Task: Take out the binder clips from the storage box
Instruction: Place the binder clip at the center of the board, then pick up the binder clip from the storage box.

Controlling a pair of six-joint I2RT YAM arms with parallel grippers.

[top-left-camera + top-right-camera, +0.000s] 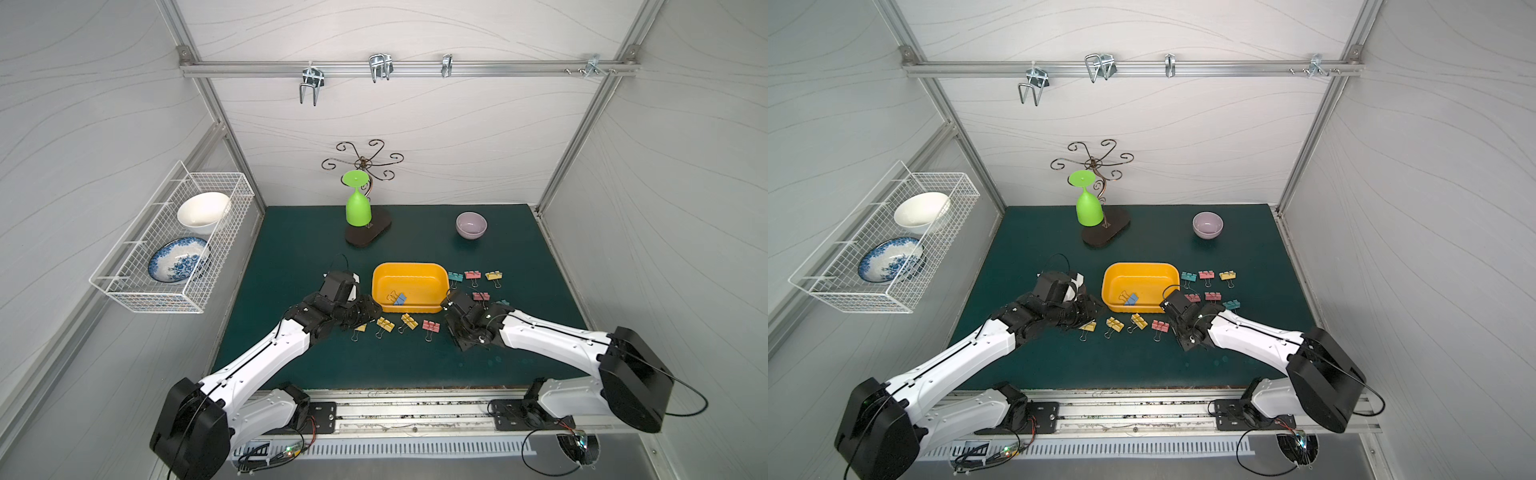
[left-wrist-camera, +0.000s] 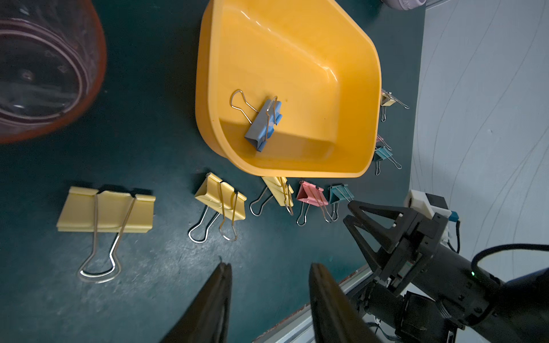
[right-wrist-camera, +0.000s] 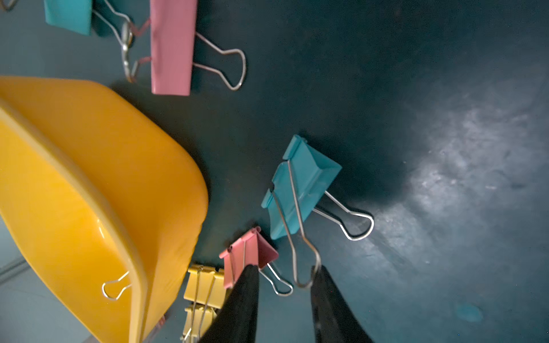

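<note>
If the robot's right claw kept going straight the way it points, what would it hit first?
Probably the teal folding binder clip with silver wire handles: one handle loop lies inside the open right gripper, though depth is unclear.

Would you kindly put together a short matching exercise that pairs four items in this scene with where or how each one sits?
Things:
1. blue binder clip
2. lilac bowl
3. green goblet
4. blue-patterned dish

Places or states:
A. in the white wire basket
B. upside down at the scrolled metal stand
C. inside the storage box
D. upright on the dark green mat, on its own

Pairs: 1-C, 2-D, 3-B, 4-A
</note>
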